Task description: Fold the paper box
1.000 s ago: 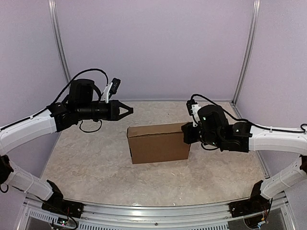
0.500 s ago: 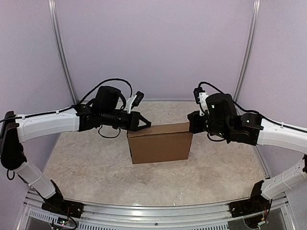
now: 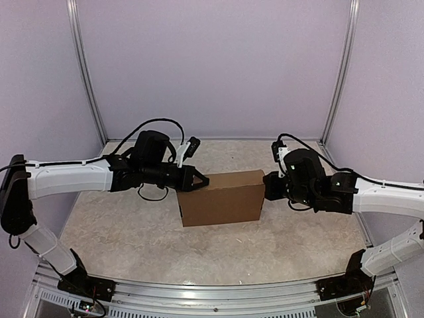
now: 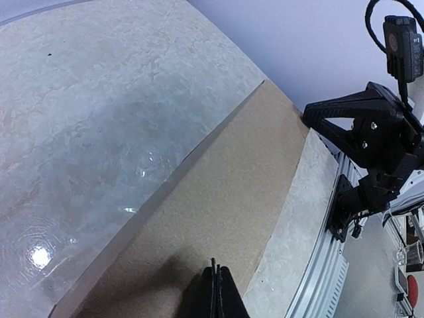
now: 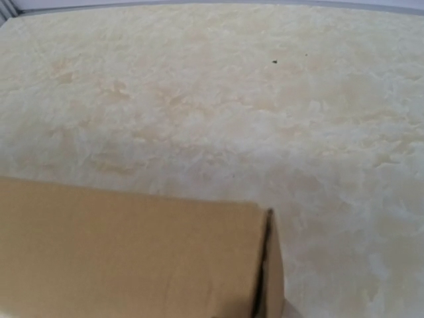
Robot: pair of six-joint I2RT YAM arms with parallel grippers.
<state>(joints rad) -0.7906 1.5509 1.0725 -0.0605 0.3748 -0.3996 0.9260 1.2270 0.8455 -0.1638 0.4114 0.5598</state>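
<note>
The paper box is a plain brown closed cardboard box standing mid-table. My left gripper is shut and empty, its tip resting on the box's top near the left end. In the left wrist view the shut fingertips press on the brown top face. My right gripper sits against the box's right end; in the left wrist view its fingers meet at a point by the far corner. The right wrist view shows only the box top and its right edge, not its own fingers.
The marble-patterned table spreads around the box. Purple walls and metal posts enclose the back and sides. An aluminium rail runs along the near edge, also in the left wrist view.
My left arm swung right and came down onto the box's top left corner. My right gripper rose beside the box's right end, then dropped back against it.
</note>
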